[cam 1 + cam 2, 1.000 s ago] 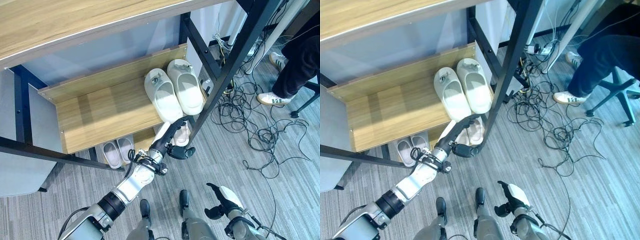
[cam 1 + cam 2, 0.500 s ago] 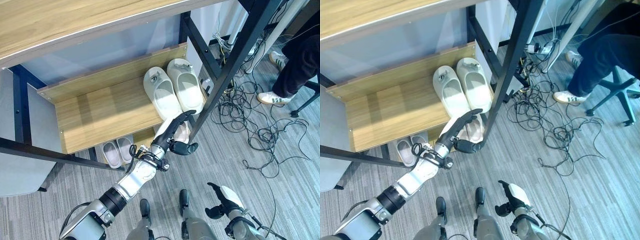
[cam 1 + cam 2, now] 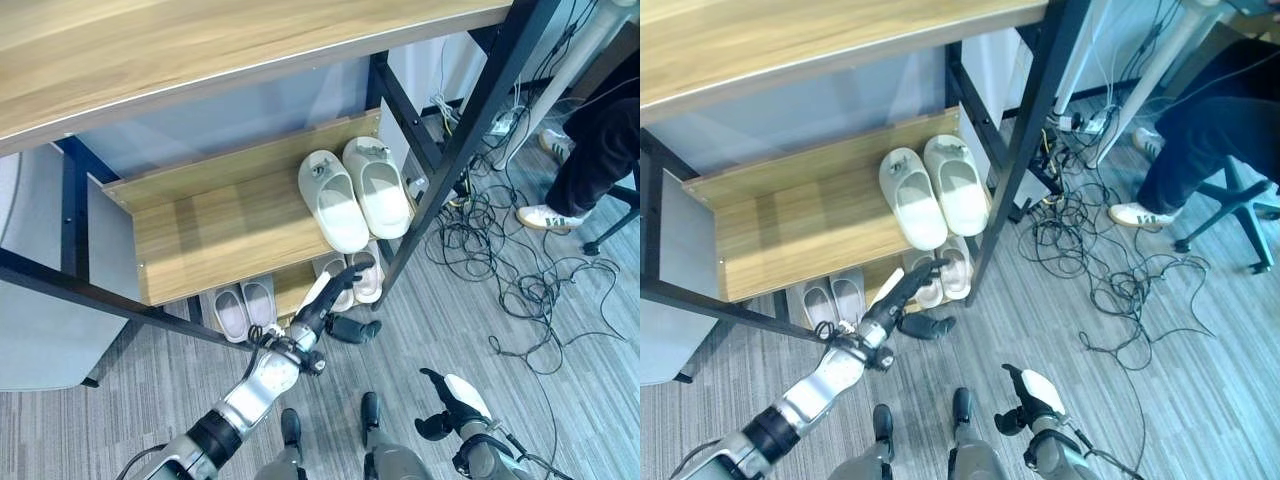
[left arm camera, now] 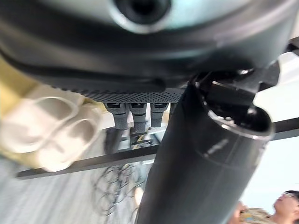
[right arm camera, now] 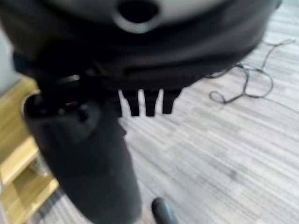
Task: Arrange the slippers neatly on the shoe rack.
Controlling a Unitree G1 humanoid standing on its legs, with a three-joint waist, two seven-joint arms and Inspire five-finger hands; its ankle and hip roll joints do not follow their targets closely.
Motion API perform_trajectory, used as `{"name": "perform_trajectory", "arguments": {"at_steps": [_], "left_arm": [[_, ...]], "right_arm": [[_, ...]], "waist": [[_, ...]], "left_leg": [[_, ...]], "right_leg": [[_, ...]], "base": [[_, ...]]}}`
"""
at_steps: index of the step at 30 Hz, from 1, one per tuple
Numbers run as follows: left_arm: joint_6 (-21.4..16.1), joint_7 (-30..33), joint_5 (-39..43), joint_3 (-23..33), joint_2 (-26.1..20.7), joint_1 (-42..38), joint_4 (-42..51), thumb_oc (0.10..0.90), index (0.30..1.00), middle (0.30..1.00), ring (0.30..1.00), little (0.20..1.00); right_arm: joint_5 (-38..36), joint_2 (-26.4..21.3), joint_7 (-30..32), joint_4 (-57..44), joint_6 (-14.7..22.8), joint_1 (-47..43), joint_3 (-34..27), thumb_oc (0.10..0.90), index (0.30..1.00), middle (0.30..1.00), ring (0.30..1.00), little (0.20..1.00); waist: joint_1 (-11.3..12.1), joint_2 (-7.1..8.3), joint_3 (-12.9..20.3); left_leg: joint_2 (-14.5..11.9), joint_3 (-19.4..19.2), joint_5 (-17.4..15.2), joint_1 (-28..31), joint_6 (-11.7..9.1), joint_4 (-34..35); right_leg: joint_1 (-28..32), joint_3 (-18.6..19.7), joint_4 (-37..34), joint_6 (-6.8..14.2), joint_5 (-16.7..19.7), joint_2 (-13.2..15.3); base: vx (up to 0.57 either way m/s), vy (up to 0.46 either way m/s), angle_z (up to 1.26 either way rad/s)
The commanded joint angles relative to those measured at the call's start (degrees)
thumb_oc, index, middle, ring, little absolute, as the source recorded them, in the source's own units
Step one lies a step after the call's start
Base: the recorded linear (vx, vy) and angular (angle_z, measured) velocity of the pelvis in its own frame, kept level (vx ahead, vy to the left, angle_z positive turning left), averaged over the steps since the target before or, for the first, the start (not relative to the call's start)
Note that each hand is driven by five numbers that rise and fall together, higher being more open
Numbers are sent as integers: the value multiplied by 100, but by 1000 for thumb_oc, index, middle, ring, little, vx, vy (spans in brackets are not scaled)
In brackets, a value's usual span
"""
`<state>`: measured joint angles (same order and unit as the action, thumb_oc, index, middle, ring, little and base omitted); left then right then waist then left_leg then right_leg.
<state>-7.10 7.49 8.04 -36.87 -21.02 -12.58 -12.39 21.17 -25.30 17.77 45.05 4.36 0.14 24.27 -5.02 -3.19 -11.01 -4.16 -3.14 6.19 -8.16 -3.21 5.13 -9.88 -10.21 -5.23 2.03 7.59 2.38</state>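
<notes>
Two white slippers (image 3: pixel 340 203) (image 3: pixel 378 187) lie side by side, toes to the back, at the right end of the rack's middle wooden shelf (image 3: pixel 220 235). Below them a pale pink pair (image 3: pixel 350 275) rests on the bottom level, with another small pair (image 3: pixel 243 305) further left. My left hand (image 3: pixel 328 300) is open and holds nothing. Its straight fingers reach up toward the pink pair below the shelf's front edge, thumb spread to the right. The left wrist view shows those fingers (image 4: pixel 133 116) with the white slippers (image 4: pixel 42 135) beyond. My right hand (image 3: pixel 448 398) hangs open and low over the carpet.
A black slanted rack post (image 3: pixel 455 150) stands just right of the slippers. A tangle of cables (image 3: pixel 510 275) covers the floor to the right. A person's leg and white shoe (image 3: pixel 545 215) are at the far right beside a chair base (image 3: pixel 1240 235). A wooden top shelf (image 3: pixel 200 50) overhangs.
The camera has shifted a little. My left hand has drawn back a little from the heel of the white slippers, below the shelf edge, by the pink pair. The slippers stay put.
</notes>
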Motion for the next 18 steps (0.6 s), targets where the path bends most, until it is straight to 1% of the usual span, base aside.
{"name": "perform_trajectory", "arguments": {"at_steps": [1,2,3,6,7,8,11,12,13,14,17,18], "left_arm": [[-445,-185,148,272,64,-248,418,800,900,900,900,900],[-429,-361,192,326,-107,70,489,800,900,900,900,900],[-428,-361,192,327,-109,71,491,800,900,900,900,900],[-411,-504,115,470,-263,550,305,800,900,900,900,900],[-412,-505,113,475,-270,561,309,800,900,900,900,900],[-405,-507,89,565,-294,731,210,800,900,900,900,900],[-339,-471,60,1014,-318,1284,-393,800,900,900,900,900],[-335,-446,48,1106,-301,1382,-596,800,900,900,900,900],[-344,-445,45,1105,-297,1383,-606,800,900,900,900,900],[-302,-385,52,1340,-244,1583,-973,800,900,900,900,900],[-247,-259,-160,1580,-153,1648,-1611,800,900,900,900,900],[-255,-256,-166,1579,-148,1644,-1622,800,900,900,900,900]], "right_arm": [[-100,140,89,54,108,153,-87,800,900,900,900,900],[-105,247,46,240,66,129,-67,800,900,900,900,900],[-105,248,46,241,66,129,-66,800,900,900,900,900],[-145,386,-20,561,37,74,-51,800,900,900,900,900],[-146,393,-16,571,42,72,-43,800,900,900,900,900],[-149,423,-17,666,27,61,-53,800,900,900,900,900],[-210,508,-55,936,13,66,-140,800,900,900,900,900],[-240,527,-56,976,16,84,-181,800,900,900,900,900],[-240,528,-55,978,17,86,-178,800,900,900,900,900],[-313,576,-57,1085,21,136,-270,800,900,900,900,900],[-403,662,-87,1321,13,170,-334,800,900,900,900,900],[-403,663,-85,1326,16,167,-333,800,900,900,900,900]], "waist": [[135,366,585],[235,401,670],[233,402,669],[368,432,789],[358,437,787],[396,447,819],[528,491,916],[555,496,938],[551,496,938],[617,503,979],[683,522,1029],[680,522,1024]], "left_leg": [[288,-53,-448,-63,96,-13],[296,-2,-468,28,97,-13],[296,-1,-468,30,97,-13],[321,77,-479,165,97,-13],[323,81,-480,173,98,-13],[327,96,-481,205,99,-13],[357,163,-480,292,107,-13],[365,174,-482,309,112,-13],[366,176,-484,314,112,-13],[376,207,-484,354,123,-13],[393,251,-494,433,132,-13],[394,253,-495,438,132,-13]], "right_leg": [[-194,280,495,233,-720,98],[-52,187,460,252,-718,119],[-49,186,458,252,-718,119],[161,60,435,269,-719,142],[176,55,426,270,-718,143],[228,20,410,274,-719,147],[384,-62,339,297,-675,159],[425,-89,317,308,-668,163],[434,-92,310,309,-666,164],[480,-130,313,329,-660,173],[593,-180,304,340,-669,181],[600,-183,302,341,-669,181]], "base": [[32,2,19],[9,-1,14],[17,10,6],[23,15,15],[5,18,32],[9,15,27],[25,26,11],[9,17,13],[25,31,9],[27,27,5],[24,22,1],[0,0,0]]}}
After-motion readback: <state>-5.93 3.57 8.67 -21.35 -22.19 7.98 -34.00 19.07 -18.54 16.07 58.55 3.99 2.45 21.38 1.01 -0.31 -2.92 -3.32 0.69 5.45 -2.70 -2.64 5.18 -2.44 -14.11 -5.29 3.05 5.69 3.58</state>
